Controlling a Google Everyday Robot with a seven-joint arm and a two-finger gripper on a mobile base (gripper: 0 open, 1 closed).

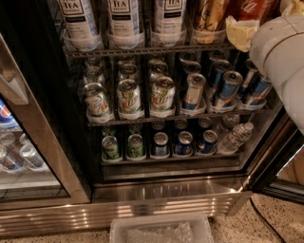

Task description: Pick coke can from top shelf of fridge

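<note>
A: Locating the coke can (250, 8). Where is it in the fridge (166, 192)?
B: It stands upright at the right end of the top shelf (142, 50), right of a gold-tan can (209, 16) and three tea bottles (122, 19) in clear cups. The end effector (241, 32) sits just below and in front of it. Whether it is wide or closed, I cannot tell.

Speckled beige floor (280, 228) along the bottom edge, crossed at right by a thin black cable (259, 216). Low at centre, a clear plastic bin (156, 219) with crinkled contents. At left, a steel-framed glass-door unit (47, 142), brightly lit inside, cans on its shelves. Elsewhere dim, with warm glints on steel. Gripper (241, 32) at upper right.
</note>
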